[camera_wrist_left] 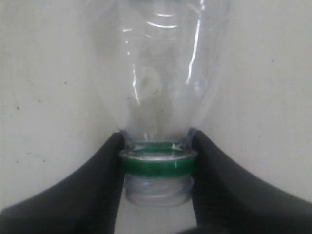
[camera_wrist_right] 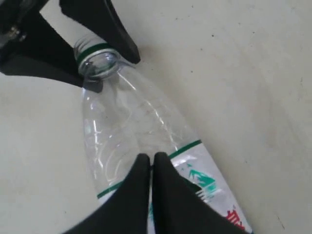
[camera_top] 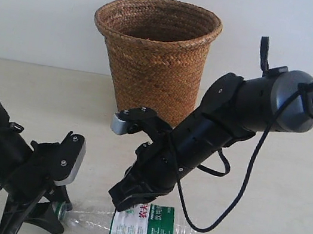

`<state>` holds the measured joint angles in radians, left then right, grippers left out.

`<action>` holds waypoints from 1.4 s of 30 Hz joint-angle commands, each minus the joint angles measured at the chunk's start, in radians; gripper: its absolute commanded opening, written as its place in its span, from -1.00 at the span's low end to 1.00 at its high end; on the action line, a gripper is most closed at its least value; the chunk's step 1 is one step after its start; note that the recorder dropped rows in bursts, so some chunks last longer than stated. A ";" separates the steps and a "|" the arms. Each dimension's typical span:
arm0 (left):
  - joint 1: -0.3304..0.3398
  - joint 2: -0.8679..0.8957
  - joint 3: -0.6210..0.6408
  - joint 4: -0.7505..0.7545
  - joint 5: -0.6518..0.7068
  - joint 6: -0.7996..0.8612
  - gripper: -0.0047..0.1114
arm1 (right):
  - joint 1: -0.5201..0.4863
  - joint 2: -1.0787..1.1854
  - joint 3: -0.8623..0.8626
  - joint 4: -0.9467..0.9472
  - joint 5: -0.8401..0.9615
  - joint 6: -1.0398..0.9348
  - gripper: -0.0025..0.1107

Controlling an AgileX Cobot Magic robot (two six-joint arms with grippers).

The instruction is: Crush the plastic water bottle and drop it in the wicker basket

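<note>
The plastic water bottle [camera_top: 90, 219] lies on its side on the pale table [camera_top: 286, 206], at the near edge of the exterior view. Its neck points towards the left arm. The mouth appears uncapped, with only a green ring [camera_wrist_left: 158, 165] below the thread.

The left gripper [camera_wrist_left: 156, 141] is closed on the neck, one black finger touching each side.

The right gripper [camera_wrist_right: 151, 158] sits on the bottle's body at the edge of the green-and-white label [camera_top: 146, 227]. Its fingers are drawn almost together, with only a slit between them and nothing held.

The wicker basket [camera_top: 154, 62] stands upright against the wall [camera_top: 43, 0], well behind the bottle. The right arm and its trailing cable [camera_top: 250, 170] cross between the two, covering the basket's lower right corner.
</note>
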<state>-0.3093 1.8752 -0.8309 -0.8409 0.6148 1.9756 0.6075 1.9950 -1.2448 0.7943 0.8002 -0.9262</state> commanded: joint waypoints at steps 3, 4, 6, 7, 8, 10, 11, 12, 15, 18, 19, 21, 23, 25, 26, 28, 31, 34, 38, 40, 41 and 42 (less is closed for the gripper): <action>-0.005 -0.002 0.004 -0.016 0.002 -0.008 -0.84 | 0.003 0.076 0.000 -0.114 0.019 0.085 -0.96; -0.005 -0.002 0.004 -0.016 0.002 -0.008 -0.84 | 0.003 0.083 -0.004 -0.146 0.042 0.112 -0.96; -0.005 -0.002 0.004 -0.016 0.002 -0.008 -0.84 | 0.003 0.100 -0.021 -0.213 0.095 0.181 -0.96; -0.005 -0.002 0.004 -0.016 0.000 -0.008 -0.84 | 0.003 0.110 -0.029 -0.236 0.118 0.208 -0.96; -0.005 -0.002 0.004 -0.016 -0.008 -0.008 -0.84 | 0.003 0.123 -0.045 -0.268 0.146 0.249 -0.96; -0.005 -0.002 0.004 -0.016 -0.013 -0.008 -0.84 | 0.003 0.146 -0.070 -0.306 0.178 0.309 -0.96; -0.005 -0.002 0.004 -0.023 -0.016 -0.008 -0.84 | 0.003 0.160 -0.089 -0.325 0.197 0.330 -0.96; -0.005 -0.002 0.004 -0.032 -0.015 -0.008 -0.84 | 0.003 0.173 -0.101 -0.337 0.207 0.343 -0.96; -0.005 -0.002 0.004 -0.054 -0.021 -0.008 -0.84 | 0.003 0.212 -0.151 -0.359 0.222 0.375 -0.96; -0.005 -0.002 0.004 -0.054 -0.023 -0.008 -0.84 | 0.003 0.252 -0.203 -0.363 0.224 0.398 -0.96; -0.005 -0.002 0.004 -0.054 -0.024 -0.008 -0.84 | 0.003 0.267 -0.222 -0.363 0.235 0.398 -0.96; -0.005 -0.002 0.004 -0.054 -0.024 -0.008 -0.84 | 0.003 0.295 -0.259 -0.363 0.265 0.401 -0.96; -0.005 -0.002 0.004 -0.054 -0.031 -0.008 -0.84 | 0.003 0.325 -0.293 -0.363 0.288 0.405 -0.96; -0.005 -0.002 0.004 -0.054 -0.043 -0.008 -0.84 | 0.003 0.344 -0.309 -0.365 0.291 0.405 -0.96; -0.005 -0.002 0.004 -0.054 -0.043 -0.008 -0.84 | 0.003 0.353 -0.316 -0.373 0.294 0.405 -0.96; -0.003 -0.002 0.004 -0.054 -0.042 -0.008 -0.84 | 0.003 0.368 -0.330 -0.399 0.309 0.428 -0.96; -0.003 -0.002 0.004 -0.054 -0.044 -0.008 -0.84 | 0.001 0.385 -0.345 -0.446 0.336 0.484 -0.96; -0.003 -0.002 0.004 -0.054 -0.044 -0.008 -0.84 | -0.004 0.390 -0.351 -0.505 0.368 0.513 -0.96; -0.003 -0.002 0.004 -0.054 -0.043 -0.013 -0.84 | -0.023 0.390 -0.351 -0.509 0.375 0.536 -0.96; -0.003 -0.002 0.004 -0.054 -0.043 -0.013 -0.84 | -0.029 0.383 -0.356 -0.503 0.377 0.536 -0.96; -0.003 -0.002 0.004 -0.054 -0.043 -0.013 -0.84 | -0.029 0.379 -0.363 -0.496 0.382 0.536 -0.96; -0.003 -0.002 0.004 -0.054 -0.043 -0.013 -0.84 | -0.029 0.366 -0.365 -0.491 0.387 0.536 -0.96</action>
<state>-0.3150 1.8800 -0.8275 -0.8804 0.6128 1.9756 0.5956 2.3067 -1.6352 0.5426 1.2110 -0.3901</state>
